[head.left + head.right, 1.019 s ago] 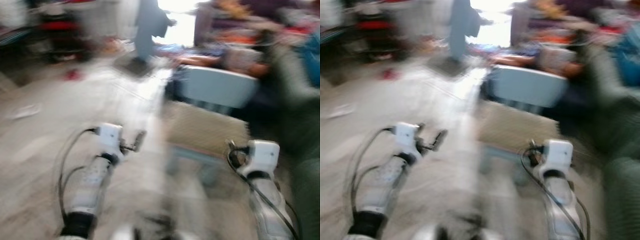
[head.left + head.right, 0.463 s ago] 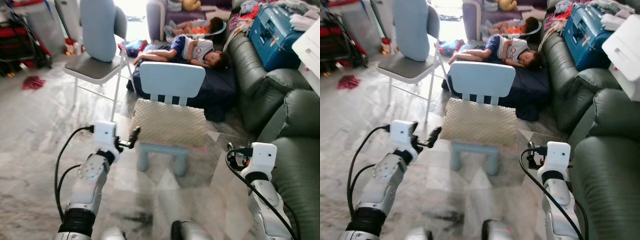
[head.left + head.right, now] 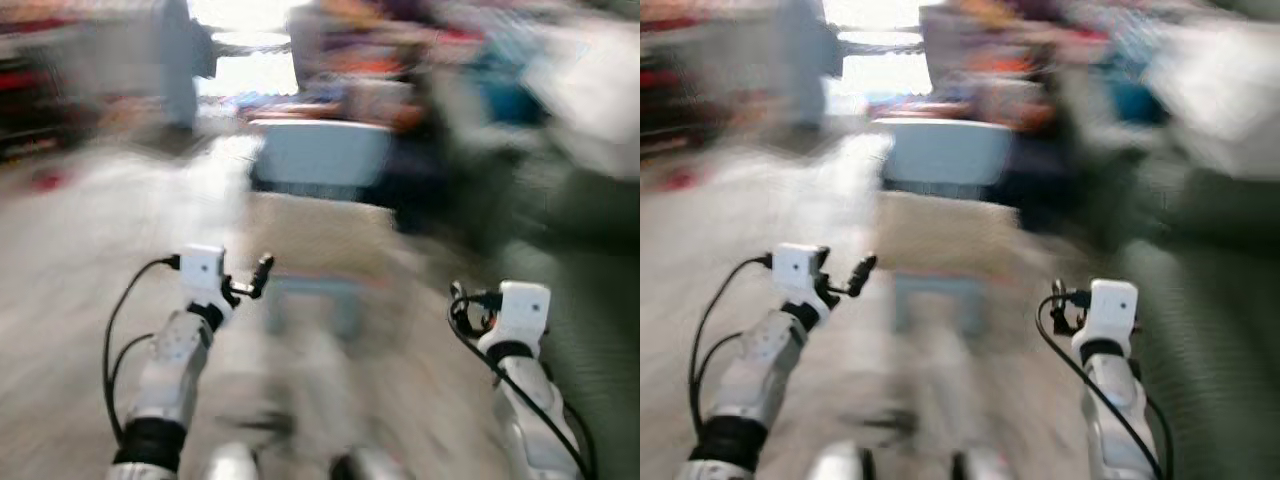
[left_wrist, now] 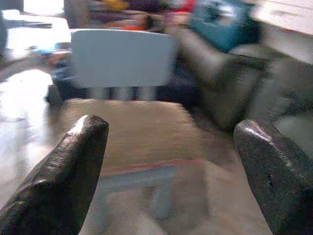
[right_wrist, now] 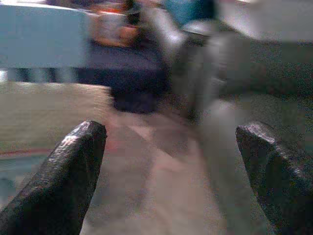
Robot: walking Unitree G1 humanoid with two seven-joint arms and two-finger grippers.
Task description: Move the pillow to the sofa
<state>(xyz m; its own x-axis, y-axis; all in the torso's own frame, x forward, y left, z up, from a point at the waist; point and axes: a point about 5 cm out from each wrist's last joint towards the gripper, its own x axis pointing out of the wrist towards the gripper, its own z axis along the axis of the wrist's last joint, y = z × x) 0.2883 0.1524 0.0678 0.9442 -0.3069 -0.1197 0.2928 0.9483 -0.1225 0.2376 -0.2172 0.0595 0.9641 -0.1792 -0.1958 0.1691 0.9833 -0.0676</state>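
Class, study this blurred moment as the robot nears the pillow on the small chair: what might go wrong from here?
1. The head views are smeared, so aim at the pillow may be off.
2. The pillow lies on a light chair; a low reach might push or tip it.
3. The left gripper and right gripper are open and apart from the pillow; a one-sided grab might drop it short of the sofa.

Home living room: grey-green sofa [image 4: 230, 88], small blue chair [image 4: 122, 58], pale floor [image 3: 90, 230].
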